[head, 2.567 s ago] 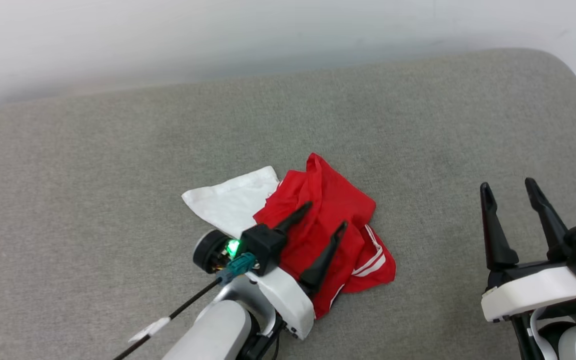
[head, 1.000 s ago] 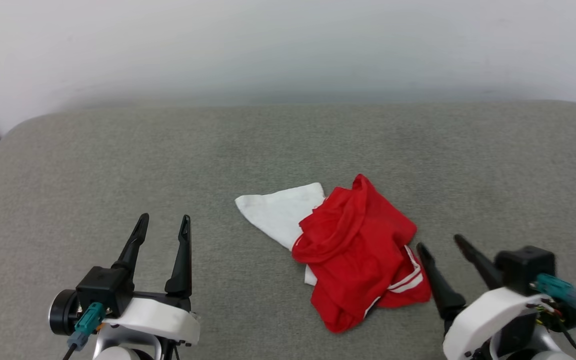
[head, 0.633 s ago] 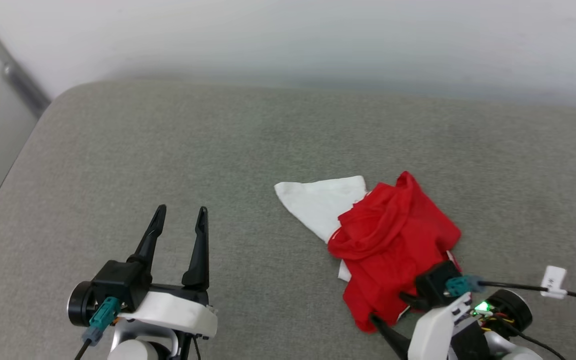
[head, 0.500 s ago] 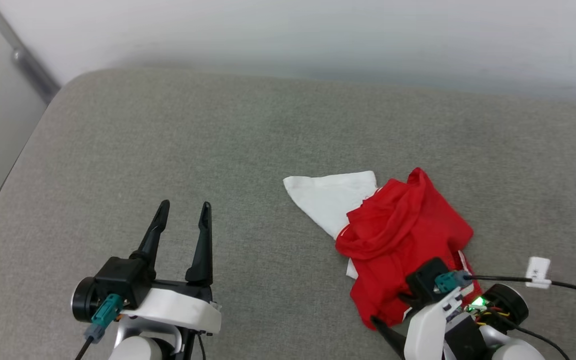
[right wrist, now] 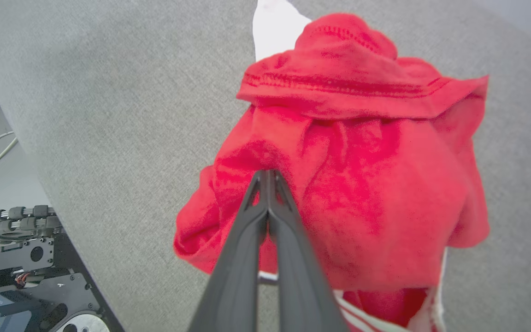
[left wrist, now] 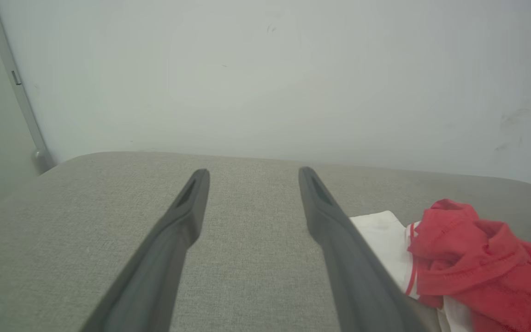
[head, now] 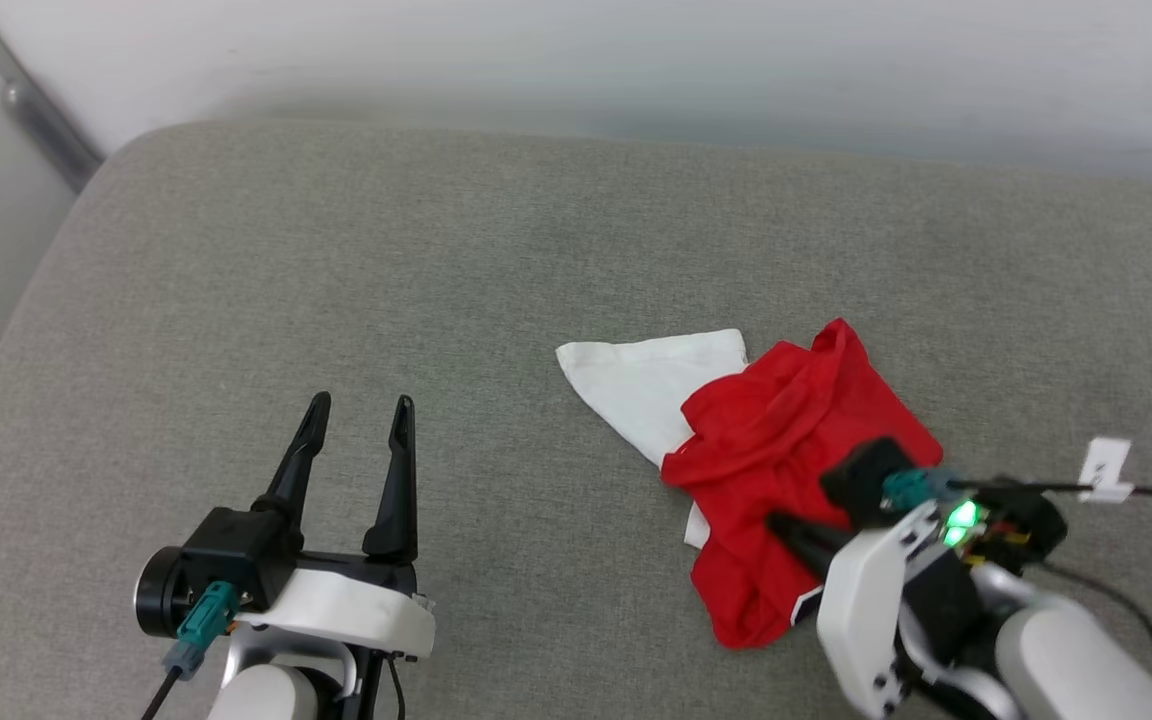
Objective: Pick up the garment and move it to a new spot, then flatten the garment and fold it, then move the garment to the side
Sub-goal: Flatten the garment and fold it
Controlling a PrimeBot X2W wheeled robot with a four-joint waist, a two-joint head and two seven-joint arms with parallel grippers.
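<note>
The garment [head: 766, 450], soft red jersey crumpled into a heap with one flat white sleeve [head: 646, 385] poking out, lies on the grey woven cushion [head: 336, 250] right under the right gripper [head: 781, 522]. That gripper's fingers are pinched together on nothing, above the red cloth. That wrist hides the garment's near edge. The left gripper [head: 361, 402], well to the garment's left, is spread wide and empty.
</note>
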